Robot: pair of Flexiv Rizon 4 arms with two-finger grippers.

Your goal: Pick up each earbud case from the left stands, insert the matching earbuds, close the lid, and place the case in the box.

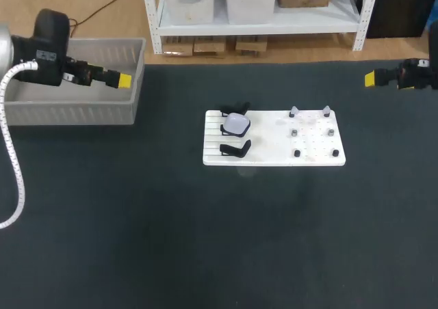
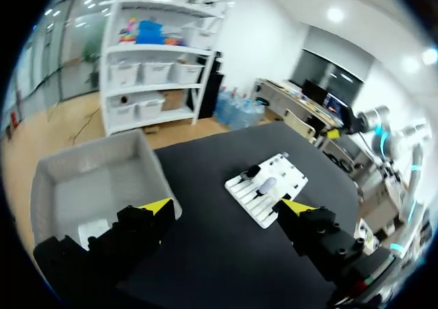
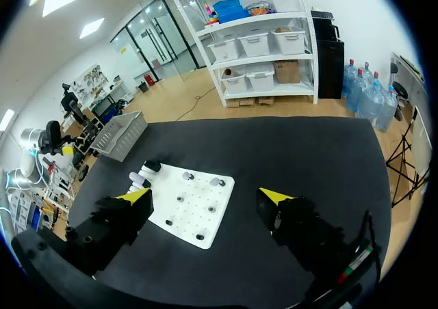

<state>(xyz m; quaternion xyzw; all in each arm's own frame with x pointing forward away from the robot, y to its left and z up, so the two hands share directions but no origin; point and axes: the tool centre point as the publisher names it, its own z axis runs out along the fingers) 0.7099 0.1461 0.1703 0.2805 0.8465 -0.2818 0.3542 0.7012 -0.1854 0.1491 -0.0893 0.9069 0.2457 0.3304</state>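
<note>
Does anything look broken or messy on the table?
Nothing stands out. The white board lies flat, one case sits on the middle stand, and the front stand is just empty.

Dark table [image 1: 205, 240], white perforated board [image 1: 274, 145]

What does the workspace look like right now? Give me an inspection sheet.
Surface: dark table, white board at its middle.
Job's things: one earbud case on the middle stand; near stand empty; grey box holds a pale item.
Clutter: nothing seen.
Pincers: left pincer open over the box's edge; right pincer open, away from the board.
Cables: white hose along the left arm.
Surroundings: nothing seen over the table.
</note>
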